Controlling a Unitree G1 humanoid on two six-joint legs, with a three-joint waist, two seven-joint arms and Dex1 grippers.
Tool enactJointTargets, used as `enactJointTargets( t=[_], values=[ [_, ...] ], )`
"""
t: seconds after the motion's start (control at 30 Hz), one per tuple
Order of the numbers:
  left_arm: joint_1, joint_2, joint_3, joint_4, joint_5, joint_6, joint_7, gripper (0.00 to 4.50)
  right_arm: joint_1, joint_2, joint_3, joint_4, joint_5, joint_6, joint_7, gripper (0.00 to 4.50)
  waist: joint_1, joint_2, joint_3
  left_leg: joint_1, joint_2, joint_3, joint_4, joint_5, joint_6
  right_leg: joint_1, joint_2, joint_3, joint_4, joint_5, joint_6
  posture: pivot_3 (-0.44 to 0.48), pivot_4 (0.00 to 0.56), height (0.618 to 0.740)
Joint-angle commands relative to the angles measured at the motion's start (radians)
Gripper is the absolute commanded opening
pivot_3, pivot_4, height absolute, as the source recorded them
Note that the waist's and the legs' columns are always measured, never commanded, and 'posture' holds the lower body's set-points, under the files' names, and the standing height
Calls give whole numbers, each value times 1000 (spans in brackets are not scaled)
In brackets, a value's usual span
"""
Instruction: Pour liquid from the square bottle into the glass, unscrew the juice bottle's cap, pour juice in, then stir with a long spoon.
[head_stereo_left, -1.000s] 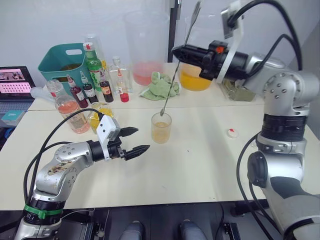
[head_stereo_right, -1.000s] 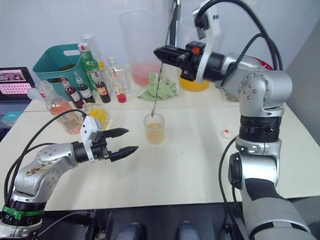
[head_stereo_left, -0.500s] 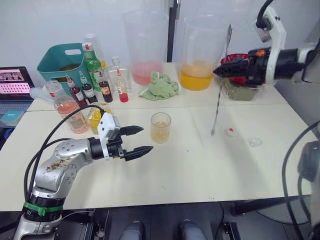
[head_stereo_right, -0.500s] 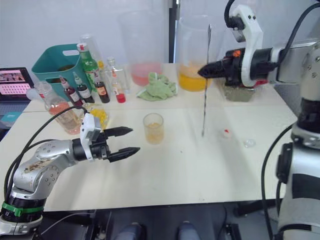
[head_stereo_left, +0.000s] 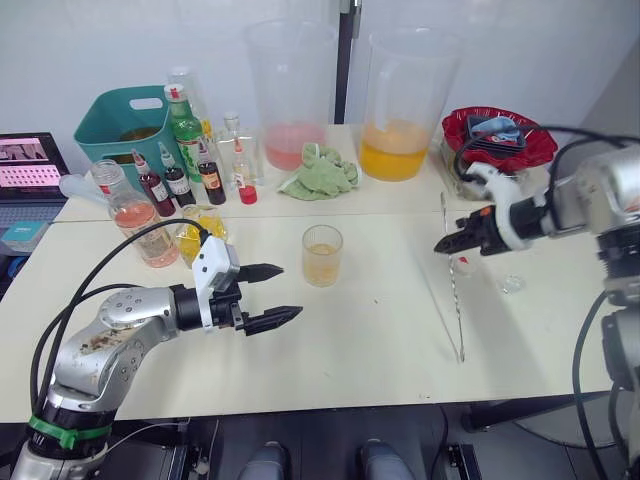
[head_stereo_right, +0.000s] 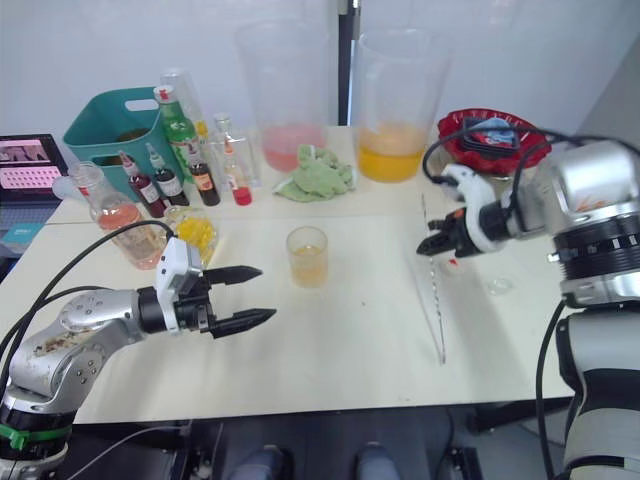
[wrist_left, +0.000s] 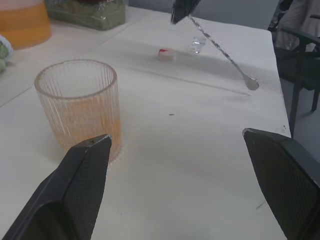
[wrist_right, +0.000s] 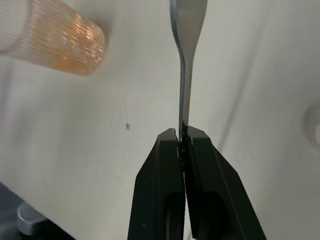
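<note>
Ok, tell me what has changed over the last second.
The right pincer, still shut on the long spoon, lifted it out of the glass, swung it to the robot's right and lowered it until its bowl end rests on the table. The left pincer stayed open beside the glass; the glass did not move.

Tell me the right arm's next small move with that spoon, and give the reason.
Probably open the right gripper and release the long spoon. The fingers are pinched on its handle, while the bowl end looks down at the table, well to the right of the glass, which already holds orange liquid. Stirring looks finished, so letting go seems the sensible step.
</note>
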Motion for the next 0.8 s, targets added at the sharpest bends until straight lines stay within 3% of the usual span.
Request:
enactJointTargets(
  t=[0.03,0.4,0.57,0.8],
  values=[
    [28,20,22,-75,2,7,27,4443,-19,41,56,77,-89,-126,36,0,-1,0,0,0,0,0,0,0,0,0,0,0,0,0,0,0,150,740],
    [118,36,37,-144,46,-17,90,4443,-44,223,107,496,-344,-452,130,0,7,0,0,1,-1,0,1,0,0,1,-1,0,0,0,0,0,150,740],
    [137,39,52,-145,48,-24,90,4500,-62,244,86,547,-398,-482,174,1649,2,0,0,1,-1,0,1,0,0,1,0,0,1,0,0,0,150,740],
    [153,46,61,-85,90,-77,69,4500,-73,134,31,383,-405,-427,292,4055,8,1,1,1,-1,-1,1,0,0,1,-1,0,1,0,0,0,150,740]
  ],
)
